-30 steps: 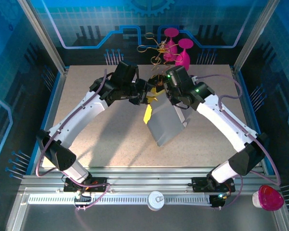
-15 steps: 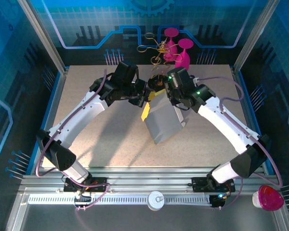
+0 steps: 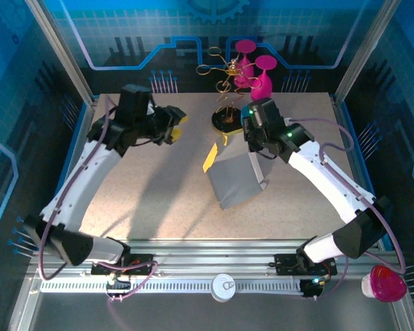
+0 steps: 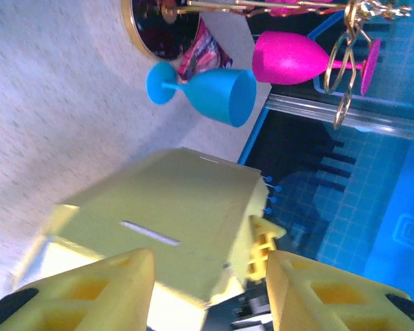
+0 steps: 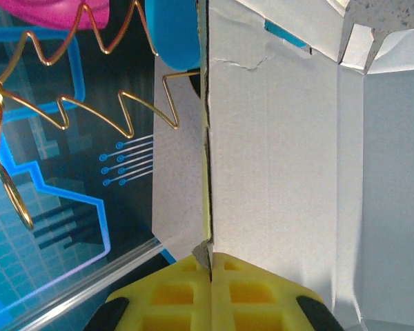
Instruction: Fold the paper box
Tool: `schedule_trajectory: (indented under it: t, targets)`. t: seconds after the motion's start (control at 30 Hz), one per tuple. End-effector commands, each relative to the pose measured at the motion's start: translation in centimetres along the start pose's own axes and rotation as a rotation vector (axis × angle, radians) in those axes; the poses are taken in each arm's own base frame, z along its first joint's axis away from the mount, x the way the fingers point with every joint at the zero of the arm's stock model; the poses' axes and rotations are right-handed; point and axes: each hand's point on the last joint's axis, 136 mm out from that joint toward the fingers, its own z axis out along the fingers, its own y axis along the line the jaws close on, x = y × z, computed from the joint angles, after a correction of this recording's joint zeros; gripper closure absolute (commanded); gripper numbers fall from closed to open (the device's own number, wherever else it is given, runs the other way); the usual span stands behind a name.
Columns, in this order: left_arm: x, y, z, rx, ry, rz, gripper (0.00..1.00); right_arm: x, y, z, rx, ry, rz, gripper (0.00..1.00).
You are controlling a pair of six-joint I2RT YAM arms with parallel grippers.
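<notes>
Leaning the box (image 3: pixel 236 181) on the bench (image 3: pixel 138 200) just right of the middle, seemingly with the near end down and the far end lifted, showing its pale inside upward and trailing a yellow flap (image 3: pixel 211 160) off the left side. Pinching the far wall with the right gripper (image 5: pixel 208 265), clenched tight on one thin layer of card. Hovering with the left gripper (image 3: pixel 177 127) released, grasping nothing, well apart from the box toward the far left corner. Crowding the far edge right behind the box with a blue glass (image 4: pixel 207 93) standing upright, a gold rack (image 3: pixel 224 69) and pink glasses (image 3: pixel 261 77).

Probably courting a tear: showing a small crack or crease along the pinched wall, and likely lengthening it by pulling or twisting harder. Risking a swing or a sag too, by holding from one point only. Risking a snag on the loose flap when bringing the left gripper in, possibly bending it the wrong way. Risking a toppled or rolling glass by pushing the wall any farther toward the far edge.
</notes>
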Motion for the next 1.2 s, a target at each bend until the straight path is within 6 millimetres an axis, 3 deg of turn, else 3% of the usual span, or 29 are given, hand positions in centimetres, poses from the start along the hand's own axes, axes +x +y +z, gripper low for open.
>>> schedule_trajectory:
  t: [0.0, 0.1, 0.27, 0.47, 0.73, 0.87, 0.93, 1.03, 1.07, 1.1, 1.17]
  targets:
    - [2.6, 0.9, 0.5, 0.020, 0.093, 0.337, 0.53, -0.6, -0.2, -0.7, 0.009, -0.014, 0.046, 1.00]
    - [5.7, 2.2, 0.6, -0.072, 0.110, 0.651, 0.47, -0.7, -0.5, -0.2, 0.026, -0.020, 0.046, 1.00]
    - [8.2, 4.0, 1.7, -0.184, 0.039, 0.978, 0.33, -0.8, -0.8, 0.4, 0.048, -0.029, 0.045, 1.00]
    - [9.7, 3.0, 3.1, -0.211, -0.095, 1.241, 0.29, -0.8, -1.3, 0.9, 0.068, -0.032, 0.044, 1.00]
    - [8.9, 3.7, 6.0, -0.386, -0.167, 1.369, 0.26, -0.7, -1.7, 0.9, 0.077, -0.024, 0.054, 1.00]
    - [7.1, 3.2, 6.7, -0.494, -0.256, 1.375, 0.35, -0.6, -1.8, 0.9, 0.079, -0.018, 0.055, 1.00]
    - [7.1, 3.0, 7.4, -0.502, -0.258, 1.384, 0.51, -0.6, -2.0, 1.0, 0.080, -0.014, 0.056, 1.00]
    - [7.5, 3.0, 8.1, -0.480, -0.237, 1.393, 0.95, -0.5, -2.2, 1.3, 0.065, -0.006, 0.051, 1.00]
    - [7.6, 3.1, 8.1, -0.472, -0.234, 1.397, 1.00, -0.6, -2.0, 1.3, 0.048, -0.001, 0.047, 1.00]
    - [7.6, 3.3, 8.1, -0.459, -0.227, 1.400, 1.00, -0.6, -2.0, 1.6, 0.029, 0.010, 0.040, 0.97]
    - [8.0, 3.7, 8.2, -0.402, -0.187, 1.415, 1.00, -0.9, -1.4, 1.8, -0.052, 0.037, 0.006, 0.76]
